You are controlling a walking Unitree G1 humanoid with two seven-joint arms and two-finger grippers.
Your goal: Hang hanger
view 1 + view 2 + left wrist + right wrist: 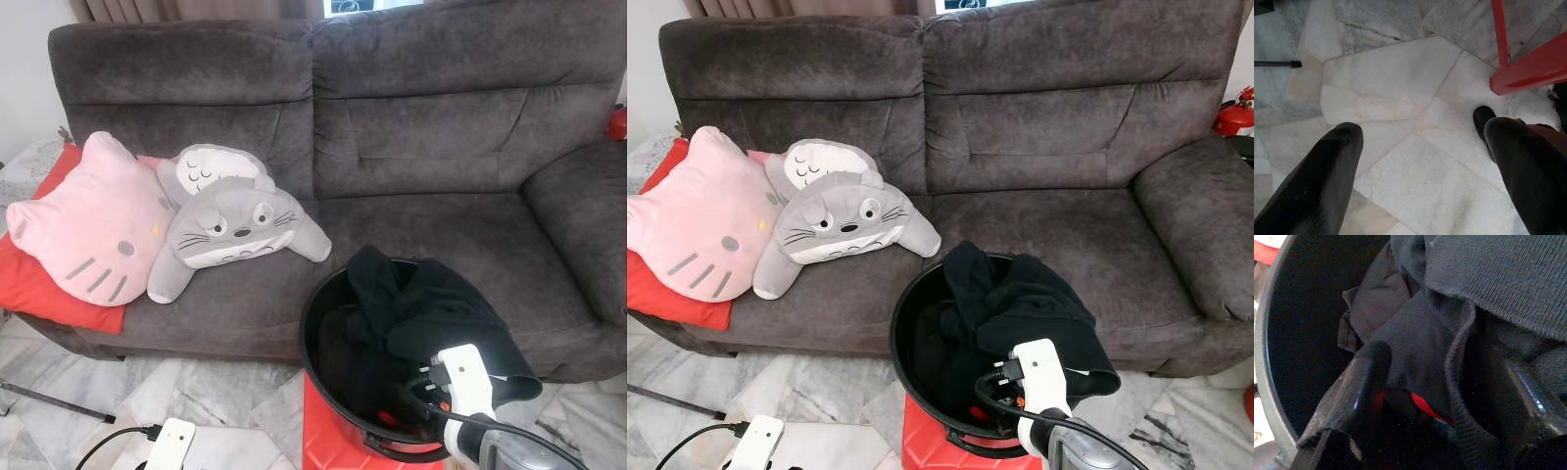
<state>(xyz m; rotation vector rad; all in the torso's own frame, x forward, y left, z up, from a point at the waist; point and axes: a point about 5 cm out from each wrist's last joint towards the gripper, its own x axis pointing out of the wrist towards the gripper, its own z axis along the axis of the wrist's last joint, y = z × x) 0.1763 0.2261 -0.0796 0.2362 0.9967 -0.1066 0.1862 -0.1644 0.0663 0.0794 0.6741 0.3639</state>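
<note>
Right wrist view is showing me the right gripper (1444,396) reaching down inside the round black bucket (1273,396). Its two fingers (1359,382) are standing apart, with dark cloth from the pile of black clothes (1415,333) lying between them. A small bit of red (1425,407) is peeking out under the cloth, right between the fingers. I cannot tell if that red bit is the hanger, so I am not sure where the hanger is sitting.

From the head camera I am seeing the right arm's white wrist (468,377) dipping into the bucket. The bucket is sitting on a red plastic stool (328,441) in front of the dark grey fabric sofa (441,147). The black clothes are spilling over the bucket's rim. On the sofa, a pink cat-face cushion (88,220) is lying just beside a grey plush animal (235,230), with a red cushion (29,284) under the pink one.

The left gripper (1420,147) is hanging low over the white marble floor (1391,83), and its fingers are spread wide open, holding nothing.
</note>
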